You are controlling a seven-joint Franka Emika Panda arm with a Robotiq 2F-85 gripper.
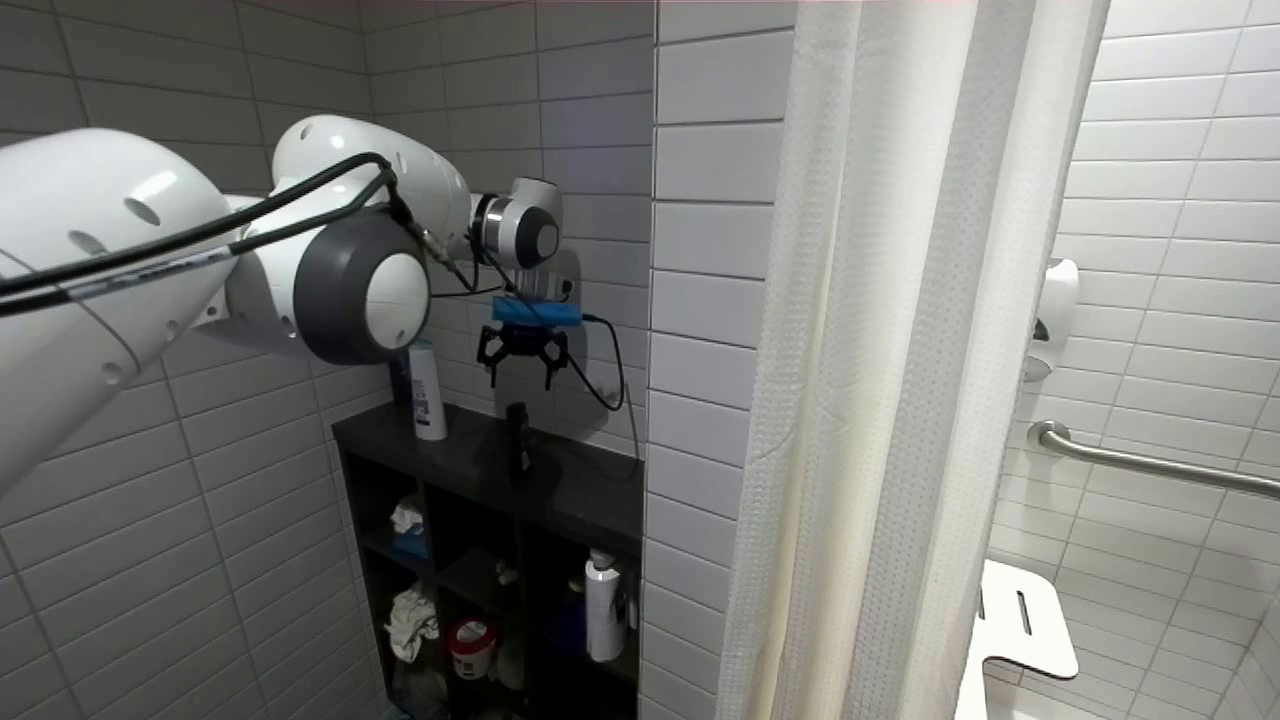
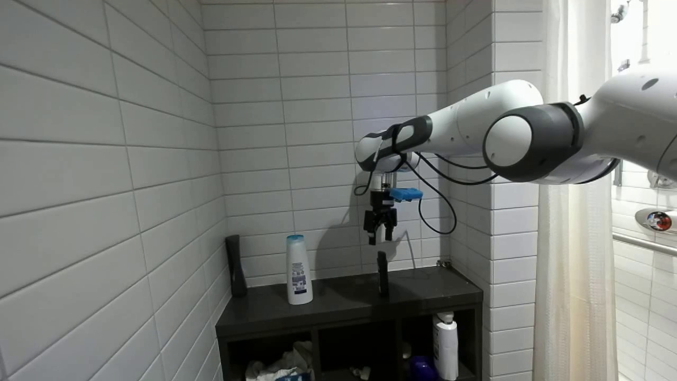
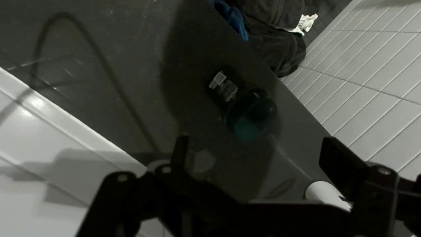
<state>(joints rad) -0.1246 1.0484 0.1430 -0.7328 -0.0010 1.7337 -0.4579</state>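
Dark shelf top (image 2: 341, 297) with an upright black bottle (image 2: 383, 276) beneath the wide-spread end effector (image 1: 521, 381)

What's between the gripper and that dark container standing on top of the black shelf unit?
Nothing, just air: in both exterior views the open gripper hangs above the dark container, with a bare gap between them.

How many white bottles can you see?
2: a blue-capped bottle on top of the dark shelf, another bottle inside the shelf. More may be hidden in there.
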